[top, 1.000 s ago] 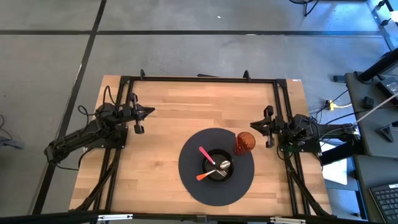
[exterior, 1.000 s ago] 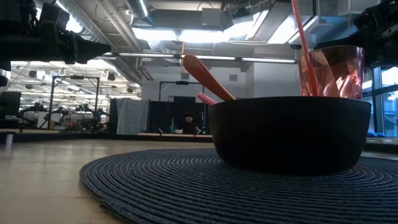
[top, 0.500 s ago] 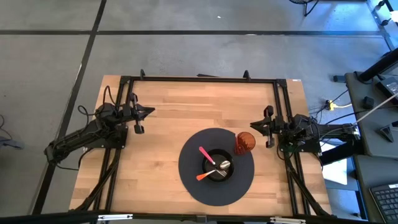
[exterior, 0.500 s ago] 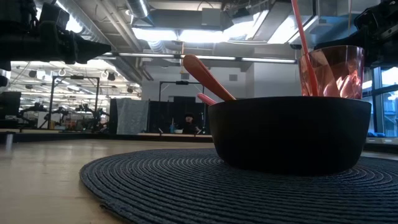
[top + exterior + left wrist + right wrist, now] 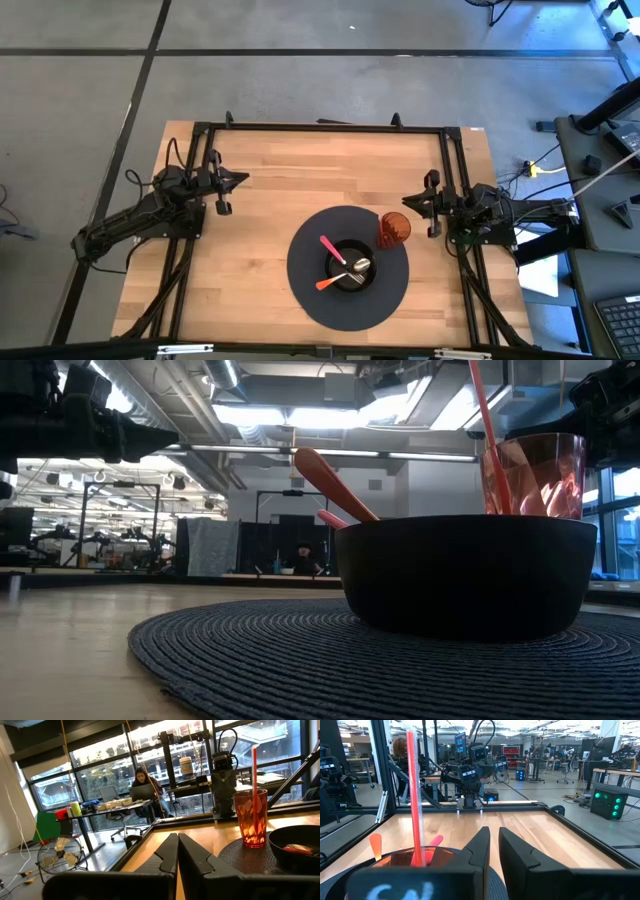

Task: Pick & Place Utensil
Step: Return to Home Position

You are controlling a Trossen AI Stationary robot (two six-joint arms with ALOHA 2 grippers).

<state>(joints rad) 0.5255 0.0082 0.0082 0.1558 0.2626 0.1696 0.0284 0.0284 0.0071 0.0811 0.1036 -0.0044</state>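
Observation:
A black bowl [image 5: 350,272] sits on a round dark woven mat [image 5: 310,290] in the table's near middle. A pink-handled metal spoon [image 5: 358,267] and an orange-handled fork lie in it, their handles leaning on the rim. A faceted orange cup [image 5: 394,229] with a red straw [image 5: 483,420] stands upright on the mat's far right part. My left gripper [image 5: 225,192] hovers shut left of the mat. My right gripper [image 5: 430,205] hovers slightly open right of the cup. Neither touches anything.
A black frame [image 5: 320,127] runs along the table's far edge and both sides. Bare wood [image 5: 310,170] lies between the two grippers and the far edge. Beyond the table a person [image 5: 145,785] sits at a desk.

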